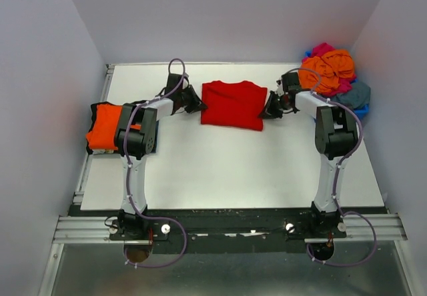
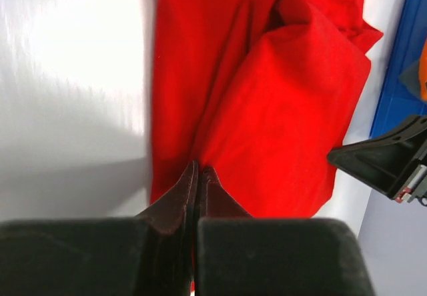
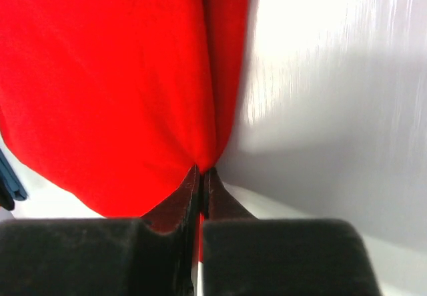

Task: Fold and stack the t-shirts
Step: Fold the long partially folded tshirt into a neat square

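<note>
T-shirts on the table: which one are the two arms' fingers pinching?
The bright red t-shirt, flat at mid-table, pinched at both sides. The orange one lies folded at the left; the heap of others sits back right.

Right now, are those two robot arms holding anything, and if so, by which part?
Both hold the red t-shirt: the left gripper pinches its left edge, the right gripper its right edge.
</note>
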